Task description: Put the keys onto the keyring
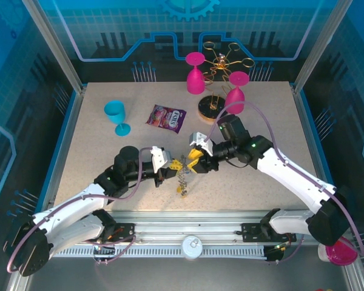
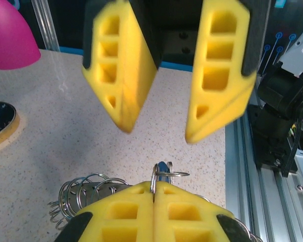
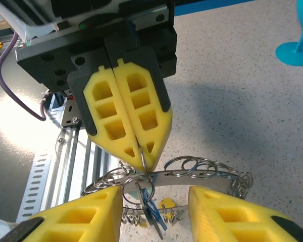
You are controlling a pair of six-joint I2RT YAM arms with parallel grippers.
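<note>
Left gripper [image 3: 143, 160] pinching fully shut on a thin loop of the keyring [image 3: 197, 176], which is hanging at the table's [image 1: 267, 121] near centre. Right gripper [image 3: 155, 204] standing partly open, its fingers flanking the dangling keys [image 3: 152, 214] and gripping nothing. Blue goblet [image 1: 117, 115] and snack packet [image 1: 167, 117] sitting well apart, farther back.

Left hand [image 2: 153, 195] pinches small ring [image 2: 170, 174]; right hand [image 2: 161, 131] agape.
</note>
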